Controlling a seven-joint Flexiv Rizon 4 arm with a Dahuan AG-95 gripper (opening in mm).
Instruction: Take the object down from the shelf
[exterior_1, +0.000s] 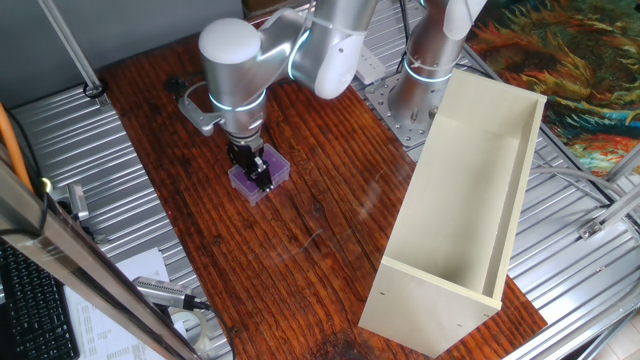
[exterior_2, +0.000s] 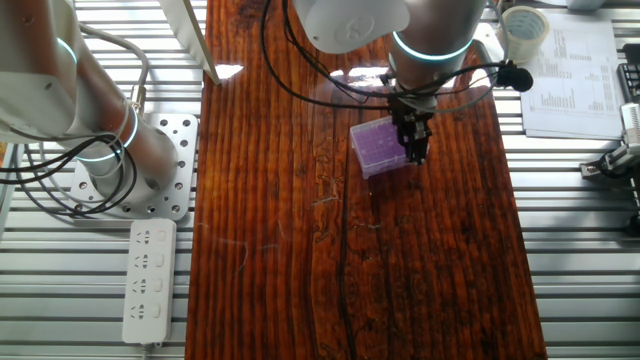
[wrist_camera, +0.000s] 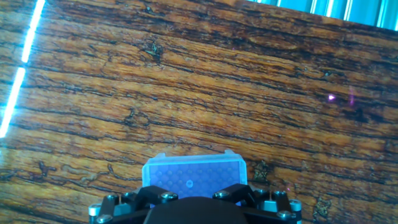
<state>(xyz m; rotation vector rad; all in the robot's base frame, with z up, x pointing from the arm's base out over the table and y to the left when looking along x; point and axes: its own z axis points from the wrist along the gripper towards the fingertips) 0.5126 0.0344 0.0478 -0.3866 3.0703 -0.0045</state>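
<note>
The purple box (exterior_1: 243, 183) lies flat on or just above the wooden table (exterior_1: 320, 260), away from the shelf. It also shows in the other fixed view (exterior_2: 374, 148) and at the bottom of the hand view (wrist_camera: 193, 171). My gripper (exterior_1: 262, 176) points straight down and is shut on the box at one end, as the other fixed view also shows (exterior_2: 414, 150). The fingertips are hidden in the hand view. The cream shelf (exterior_1: 470, 200) stands empty on the right side of the table, open face up.
A second arm's base (exterior_1: 425, 60) stands behind the shelf, and shows in the other fixed view (exterior_2: 110, 150). A white power strip (exterior_2: 148, 280), a tape roll (exterior_2: 524, 30) and a printed sheet (exterior_2: 575, 70) lie off the table. A metal tool (exterior_1: 160, 292) lies at the front left.
</note>
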